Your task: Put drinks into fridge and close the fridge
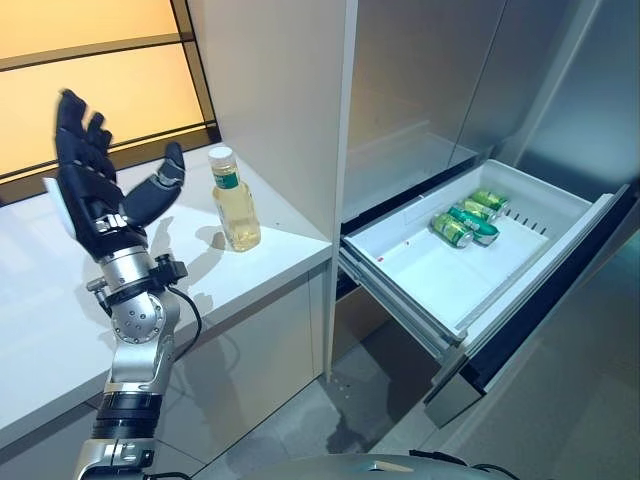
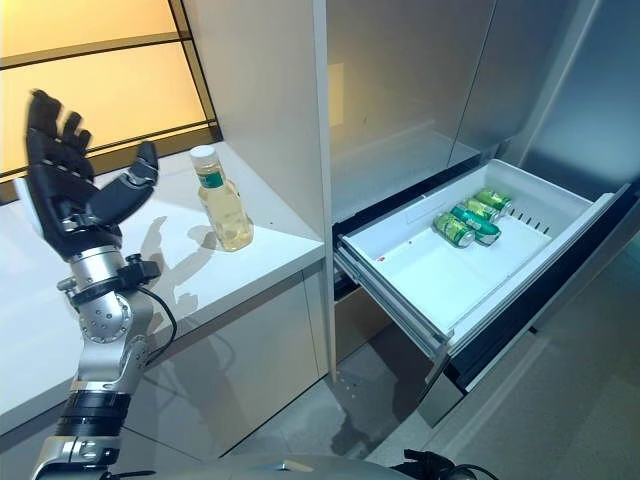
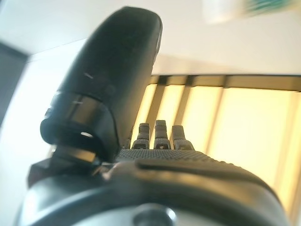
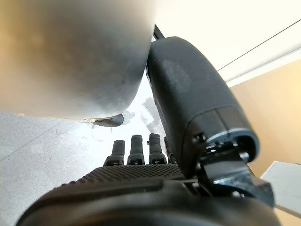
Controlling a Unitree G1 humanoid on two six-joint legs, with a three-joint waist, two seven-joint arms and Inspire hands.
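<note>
left hand [image 1: 95,185]: raised above the white counter [image 1: 60,290]; fingers spread apart, thumb out, holding nothing
bottle [image 1: 234,200]: upright on the counter near its right end, just beside the left hand, not touched; yellowish liquid, green label, pale cap
fridge drawer [image 1: 420,275]: pulled out, open
cans [image 1: 466,219]: green, lying together at the drawer's far end
right hand [image 4: 141,174]: shows only in its own wrist view; fingers straight, empty
</note>
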